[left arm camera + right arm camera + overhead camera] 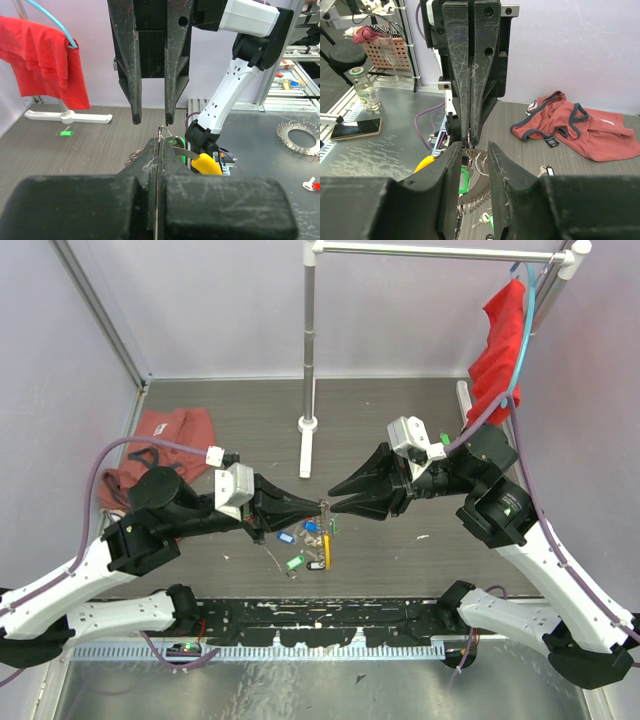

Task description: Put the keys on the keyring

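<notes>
My left gripper (320,506) is shut on the thin wire of the keyring (162,131), holding it high above the table. The ring's yellow-orange section (207,164) and a green-tagged key (184,156) hang behind the fingers. My right gripper (335,503) faces it tip to tip and is open. In the right wrist view its fingers (447,170) straddle the ring's wire loops (481,162) and beaded arc (481,199) without pinching them. Loose keys lie below: blue tag (284,537), green tag (295,561), black tag (316,565).
A pink-red garment (150,445) lies at the table's left. A metal stand pole (308,340) rises just behind the grippers. A red cloth (500,340) hangs from the rail at the right. A black-tagged key (546,171) lies near the garment.
</notes>
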Tool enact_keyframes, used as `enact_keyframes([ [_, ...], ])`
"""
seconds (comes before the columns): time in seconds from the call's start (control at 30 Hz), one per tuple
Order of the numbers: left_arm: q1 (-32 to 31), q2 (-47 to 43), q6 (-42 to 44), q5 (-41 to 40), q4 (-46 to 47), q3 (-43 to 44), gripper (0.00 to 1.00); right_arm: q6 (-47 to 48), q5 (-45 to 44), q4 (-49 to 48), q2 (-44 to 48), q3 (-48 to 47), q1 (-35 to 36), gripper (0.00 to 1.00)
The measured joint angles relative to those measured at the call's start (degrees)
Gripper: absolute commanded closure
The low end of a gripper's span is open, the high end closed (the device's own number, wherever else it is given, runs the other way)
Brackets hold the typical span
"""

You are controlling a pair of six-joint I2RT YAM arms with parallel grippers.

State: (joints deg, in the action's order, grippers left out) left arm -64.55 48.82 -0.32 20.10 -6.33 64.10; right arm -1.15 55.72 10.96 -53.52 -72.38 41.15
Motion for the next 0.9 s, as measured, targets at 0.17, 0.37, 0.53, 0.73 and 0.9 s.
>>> enact_keyframes([
  [0.17, 0.0, 0.2, -0.2, 0.2, 0.0, 0.0, 1.00, -0.7, 0.6, -0.3, 0.0, 0.5, 0.0, 0.67],
  [0.37, 0.0, 0.2, -0.4, 0.2, 1.1, 0.0, 1.00, -1.0, 1.6, -0.5, 0.0, 1.4, 0.0, 0.67],
  [0.53, 0.0, 0.3, -0.8, 0.2, 2.0, 0.0, 1.00, -1.4, 2.2, -0.8, 0.0, 1.5, 0.0, 0.68],
  [0.73, 0.0, 1.1, -1.1, 0.5, 2.6, 0.0, 1.00, -2.5, 2.5, -2.3, 0.0, 2.1, 0.0, 0.72],
  [0.9, 0.0, 1.6, -1.3, 0.7, 2.6, 0.0, 1.00, -2.9, 2.7, -3.2, 0.0, 2.3, 0.0, 0.92],
])
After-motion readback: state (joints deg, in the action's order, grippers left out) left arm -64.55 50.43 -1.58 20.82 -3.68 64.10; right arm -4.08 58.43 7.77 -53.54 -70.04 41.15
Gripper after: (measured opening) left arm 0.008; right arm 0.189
